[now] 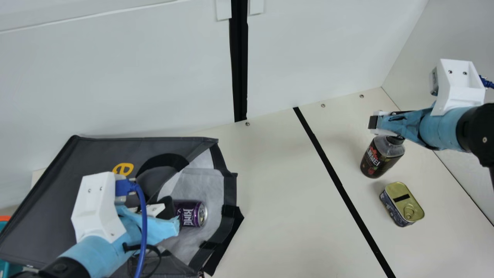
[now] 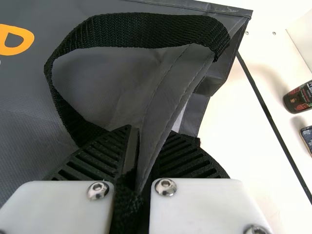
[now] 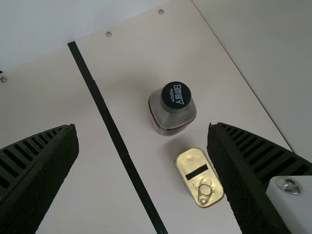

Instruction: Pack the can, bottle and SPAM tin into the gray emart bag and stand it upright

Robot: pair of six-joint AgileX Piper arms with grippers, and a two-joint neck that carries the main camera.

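My left gripper (image 2: 146, 139) clamps the lying bag (image 1: 88, 154), can (image 1: 189, 213) inside; bottle (image 1: 380, 158) and tin (image 1: 403, 204) remain, table's (image 1: 281, 193) right side; right gripper (image 3: 142, 127) spread.

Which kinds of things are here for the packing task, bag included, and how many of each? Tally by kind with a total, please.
Can: 1, lying in the bag's opening
Bottle: 1, upright on the table
SPAM tin: 1, on the table near the bottle
Gray emart bag: 1, lying on its side
Total: 4
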